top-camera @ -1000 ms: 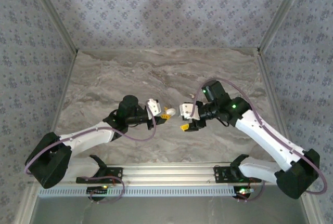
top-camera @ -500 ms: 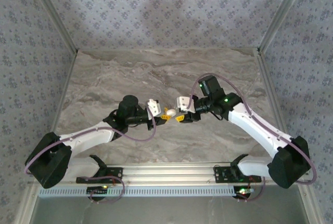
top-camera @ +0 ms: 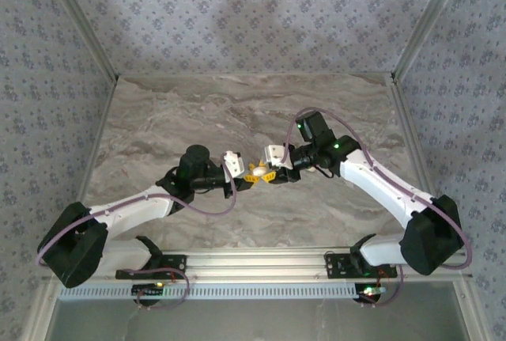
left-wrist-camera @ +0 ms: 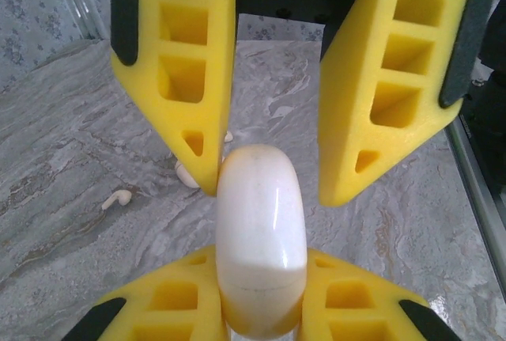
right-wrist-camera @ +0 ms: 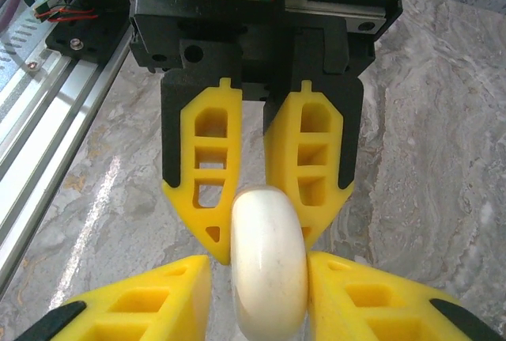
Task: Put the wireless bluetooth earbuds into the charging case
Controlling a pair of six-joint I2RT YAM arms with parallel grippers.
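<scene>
Case-holding is the business here: my left tool [left-wrist-camera: 261, 274] is clamped tight on the glossy white pill-shaped charging case [left-wrist-camera: 261, 222], lifting it off the grey marbled desk [top-camera: 198, 111] midway between my two arms. I judge it is held up like this so that my right tool [right-wrist-camera: 261, 266] can reach its free end. That right tool faces the left one, with its yellow ribbed fingers [right-wrist-camera: 198, 293] set narrowly on either side of the case. One finger seems to touch the shell and a thin gap shows at the other, so I cannot tell whether it grips yet. A faint seam runs across the case and the lid looks closed, so I take opening it to be the step in hand.

Counting: one case, two tools, four yellow fingers. The small white curved earbuds lie on the desk beyond the case, one in the open [left-wrist-camera: 118, 198] and a second [left-wrist-camera: 185, 173] partly hidden behind a right finger. A further white speck beside that finger is too small to identify.
</scene>
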